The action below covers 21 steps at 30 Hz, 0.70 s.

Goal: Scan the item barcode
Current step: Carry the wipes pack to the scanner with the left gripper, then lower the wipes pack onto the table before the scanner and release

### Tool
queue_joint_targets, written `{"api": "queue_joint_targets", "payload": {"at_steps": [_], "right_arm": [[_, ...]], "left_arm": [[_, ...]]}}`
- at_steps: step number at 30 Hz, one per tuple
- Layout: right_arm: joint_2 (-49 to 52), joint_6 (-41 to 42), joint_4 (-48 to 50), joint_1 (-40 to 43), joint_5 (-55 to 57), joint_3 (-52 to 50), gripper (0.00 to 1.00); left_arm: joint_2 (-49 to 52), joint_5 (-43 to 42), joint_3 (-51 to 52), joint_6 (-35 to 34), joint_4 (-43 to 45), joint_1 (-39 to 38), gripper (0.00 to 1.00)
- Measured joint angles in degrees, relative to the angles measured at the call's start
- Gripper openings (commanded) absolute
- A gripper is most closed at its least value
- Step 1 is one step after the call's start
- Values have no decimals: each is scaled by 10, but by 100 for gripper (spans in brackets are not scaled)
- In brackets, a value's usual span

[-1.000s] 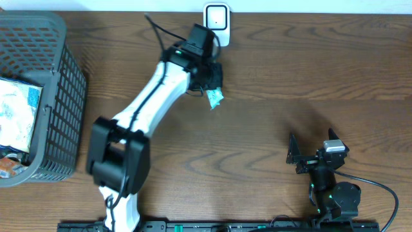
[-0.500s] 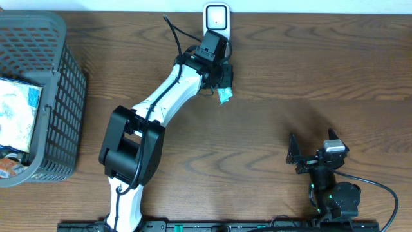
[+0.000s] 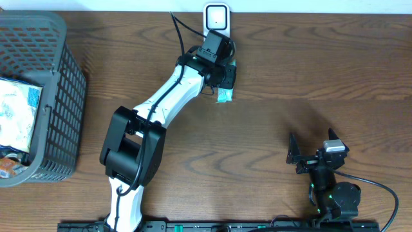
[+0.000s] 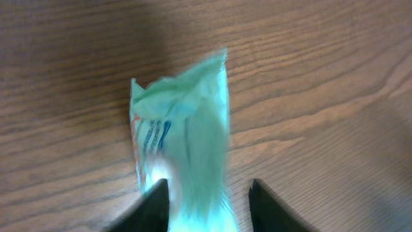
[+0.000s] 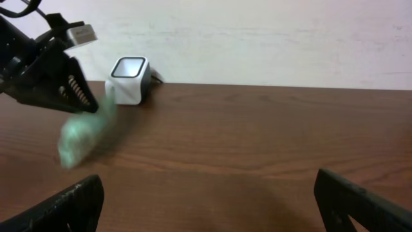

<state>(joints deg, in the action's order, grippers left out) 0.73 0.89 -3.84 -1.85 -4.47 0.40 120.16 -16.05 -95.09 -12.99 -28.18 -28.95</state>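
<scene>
Dark brown wood-grain counter (image 3: 309, 71) fills the overhead view; plain white wall (image 5: 257, 32) behind its far edge. Grey plastic mesh basket (image 3: 64, 96) at far left, printed packages inside.

White left arm (image 3: 161, 103) reaches to the far edge. Left end effector (image 4: 207, 192): partly parted, a visible gap on one side of the pale green plastic packet (image 4: 187, 142) that sits between its fingers, blurred, over the counter just in front of the small white barcode scanner (image 3: 217, 17).

Right end effector (image 3: 313, 151): spread wide, holding nothing, near the front edge.
</scene>
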Motion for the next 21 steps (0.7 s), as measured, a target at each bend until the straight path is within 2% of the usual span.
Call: {"api": "queue_joint_targets", "payload": {"at_steps": [13, 20, 21], "right_arm": [[0, 0, 0, 0, 0, 0, 99], [0, 0, 0, 0, 0, 0, 99], [0, 0, 0, 0, 0, 0, 99]], "left_arm": [[-11, 1, 0, -1, -1, -1, 50], [-116, 2, 0, 0, -1, 10, 50], [-130, 5, 0, 0, -2, 13, 47]]}}
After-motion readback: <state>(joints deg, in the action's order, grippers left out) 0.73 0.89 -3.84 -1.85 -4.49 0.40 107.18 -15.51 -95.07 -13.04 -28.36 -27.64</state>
